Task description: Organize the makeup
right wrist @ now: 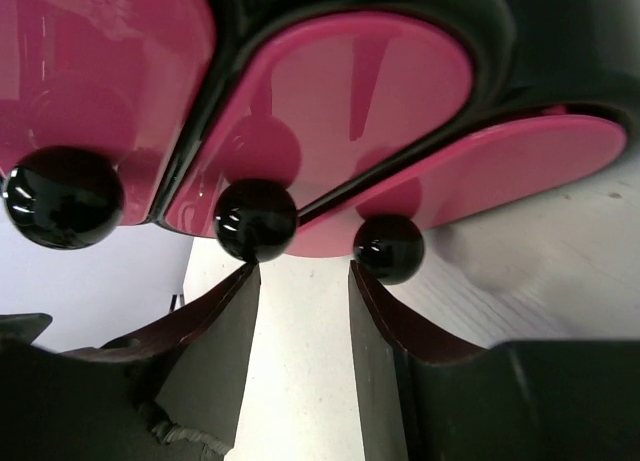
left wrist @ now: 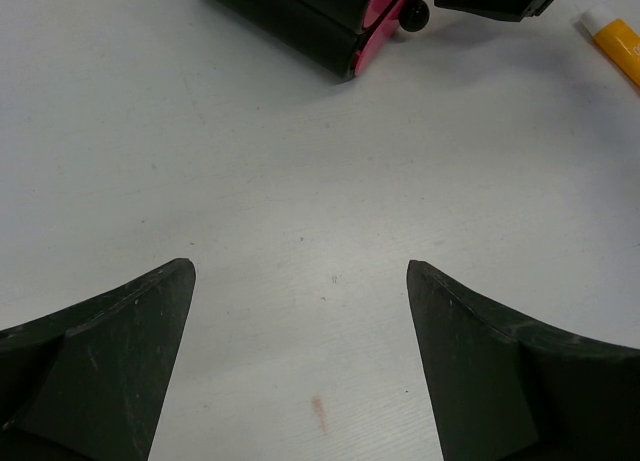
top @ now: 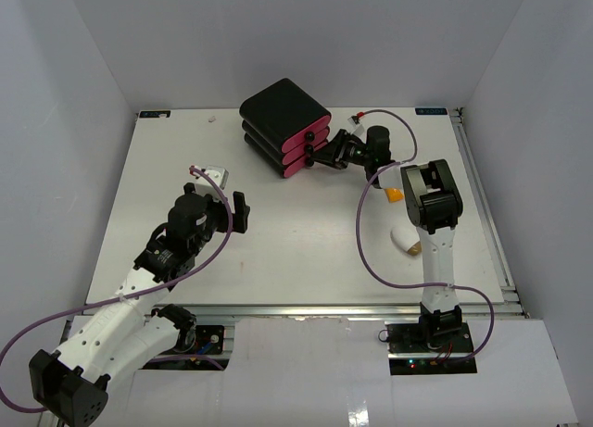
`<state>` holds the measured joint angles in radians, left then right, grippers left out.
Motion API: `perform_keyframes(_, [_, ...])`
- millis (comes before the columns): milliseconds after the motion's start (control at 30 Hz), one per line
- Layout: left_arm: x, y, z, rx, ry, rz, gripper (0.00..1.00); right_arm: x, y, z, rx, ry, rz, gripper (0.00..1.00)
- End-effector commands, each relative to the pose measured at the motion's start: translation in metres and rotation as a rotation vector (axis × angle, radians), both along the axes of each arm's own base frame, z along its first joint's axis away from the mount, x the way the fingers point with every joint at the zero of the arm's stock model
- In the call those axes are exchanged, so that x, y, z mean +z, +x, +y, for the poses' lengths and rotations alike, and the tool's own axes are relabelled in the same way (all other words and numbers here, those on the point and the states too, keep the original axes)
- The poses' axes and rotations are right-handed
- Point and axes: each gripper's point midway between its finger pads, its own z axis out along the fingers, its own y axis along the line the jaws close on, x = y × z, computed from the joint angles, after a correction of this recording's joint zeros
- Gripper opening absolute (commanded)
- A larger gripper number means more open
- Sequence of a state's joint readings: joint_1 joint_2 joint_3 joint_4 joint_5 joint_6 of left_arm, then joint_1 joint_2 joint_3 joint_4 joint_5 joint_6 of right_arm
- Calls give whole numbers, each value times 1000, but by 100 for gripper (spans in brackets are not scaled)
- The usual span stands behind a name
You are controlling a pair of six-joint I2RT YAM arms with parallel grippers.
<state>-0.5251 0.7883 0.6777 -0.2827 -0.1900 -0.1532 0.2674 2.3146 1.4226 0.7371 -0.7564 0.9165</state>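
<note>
The black box [top: 285, 121] with three pink drawers stands at the back of the table. My right gripper [top: 318, 157] points at its drawer fronts. In the right wrist view its jaws [right wrist: 303, 271] are open and hold nothing, with the tips just under the middle knob [right wrist: 255, 219] and the lower knob [right wrist: 388, 248]. An orange tube [top: 394, 194] with a white cap and a white oval tube [top: 406, 240] lie on the table beside the right arm. The orange tube [left wrist: 615, 44] also shows at the edge of the left wrist view. My left gripper [top: 243, 212] hangs wide open [left wrist: 300, 266] over bare table.
A small white item [top: 355, 121] lies left of the box near the back edge. The box's corner [left wrist: 300, 16] and one knob [left wrist: 415, 16] show at the top of the left wrist view. White walls close in the table [top: 306, 260] on three sides.
</note>
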Motion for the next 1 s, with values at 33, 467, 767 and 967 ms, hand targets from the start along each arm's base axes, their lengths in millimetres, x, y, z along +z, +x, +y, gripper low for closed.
perform_keyframes(33, [5, 1, 0, -5, -10, -22, 98, 13, 18, 6, -18, -10, -59, 47])
perform_keyframes(467, [5, 1, 0, -5, -9, -23, 98, -8, 11, 4, -12, -33, -28, 47])
perform_keyframes(767, [6, 1, -1, -9, -12, -25, 98, -21, 13, 4, -18, -46, -16, 49])
perform_keyframes(967, [4, 2, 0, -3, -7, -20, 98, -31, 24, 9, -20, -61, 1, 50])
